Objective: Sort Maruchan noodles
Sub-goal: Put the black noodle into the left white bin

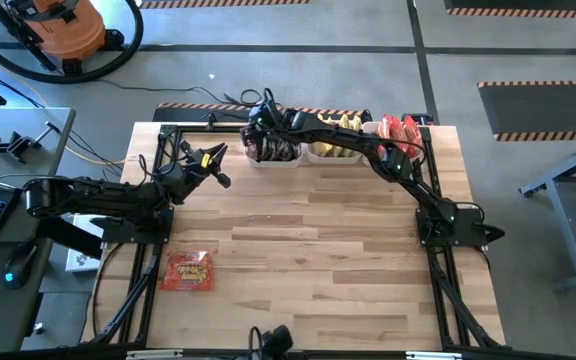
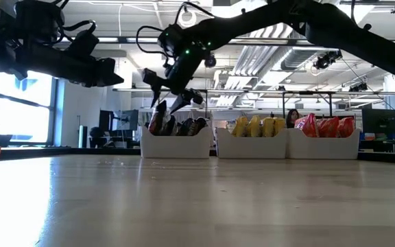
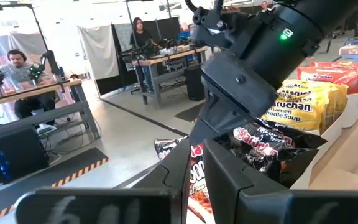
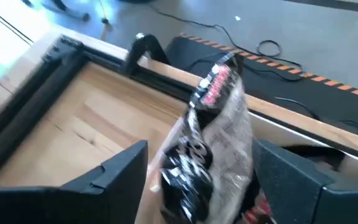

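Right wrist view shows the right gripper (image 4: 197, 174) standing open around a dark crinkly plastic noodle packet (image 4: 213, 143), above the white rectangular plastic bin (image 1: 273, 158); left gripper (image 1: 216, 165) is closed, empty.

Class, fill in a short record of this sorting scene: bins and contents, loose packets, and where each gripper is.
Left bin: dark packets
Middle bin: yellow packets
Right bin: red packets
Loose packet: red packet on table, near left front
Right gripper: open, over left bin, dark packet between its fingers
Left gripper: shut, raised beside left bin
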Motion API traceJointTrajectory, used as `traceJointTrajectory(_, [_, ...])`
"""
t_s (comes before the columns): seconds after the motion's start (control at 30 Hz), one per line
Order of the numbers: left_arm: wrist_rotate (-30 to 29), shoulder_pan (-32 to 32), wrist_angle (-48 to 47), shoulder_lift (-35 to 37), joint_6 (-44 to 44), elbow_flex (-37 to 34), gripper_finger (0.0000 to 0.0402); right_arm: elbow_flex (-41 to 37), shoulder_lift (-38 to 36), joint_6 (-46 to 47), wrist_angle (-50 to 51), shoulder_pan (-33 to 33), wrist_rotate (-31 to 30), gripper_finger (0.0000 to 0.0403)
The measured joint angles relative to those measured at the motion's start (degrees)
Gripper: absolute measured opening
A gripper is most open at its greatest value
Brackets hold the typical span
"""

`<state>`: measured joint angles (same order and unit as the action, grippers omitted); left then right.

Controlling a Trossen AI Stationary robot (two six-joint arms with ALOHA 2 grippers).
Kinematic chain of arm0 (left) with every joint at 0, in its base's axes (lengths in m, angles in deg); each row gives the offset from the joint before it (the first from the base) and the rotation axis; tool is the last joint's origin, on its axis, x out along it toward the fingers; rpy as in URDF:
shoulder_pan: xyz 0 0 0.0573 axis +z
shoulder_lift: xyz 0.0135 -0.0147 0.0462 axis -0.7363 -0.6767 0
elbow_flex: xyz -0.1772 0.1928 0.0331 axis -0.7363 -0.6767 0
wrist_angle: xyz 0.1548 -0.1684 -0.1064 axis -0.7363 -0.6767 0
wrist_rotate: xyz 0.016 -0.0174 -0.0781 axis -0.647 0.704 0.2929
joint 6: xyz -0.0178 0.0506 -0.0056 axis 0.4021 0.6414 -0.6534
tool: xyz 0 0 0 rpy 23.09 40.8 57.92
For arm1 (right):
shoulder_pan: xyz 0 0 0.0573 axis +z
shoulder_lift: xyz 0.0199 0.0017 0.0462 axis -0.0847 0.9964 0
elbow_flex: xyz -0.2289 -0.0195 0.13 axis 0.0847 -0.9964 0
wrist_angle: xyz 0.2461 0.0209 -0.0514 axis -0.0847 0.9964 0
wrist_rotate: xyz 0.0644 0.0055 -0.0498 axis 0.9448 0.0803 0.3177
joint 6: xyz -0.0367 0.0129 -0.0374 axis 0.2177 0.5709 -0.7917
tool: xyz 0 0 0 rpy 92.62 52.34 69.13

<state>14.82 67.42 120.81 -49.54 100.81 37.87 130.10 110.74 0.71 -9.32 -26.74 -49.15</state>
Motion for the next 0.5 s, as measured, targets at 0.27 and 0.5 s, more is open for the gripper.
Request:
traceJointTrajectory(0.27, [0.0, 0.0, 0.0, 0.0, 0.0, 0.0, 0.0035, 0.0, 4.0, 4.4, -3.0, -1.8, 8.8, 0.025])
traceJointTrajectory(0.5, [0.3, 0.0, -0.1, 0.0, 0.5, 0.0, 0.0035, 0.0, 4.7, 3.9, -3.4, -1.7, 8.2, 0.0166])
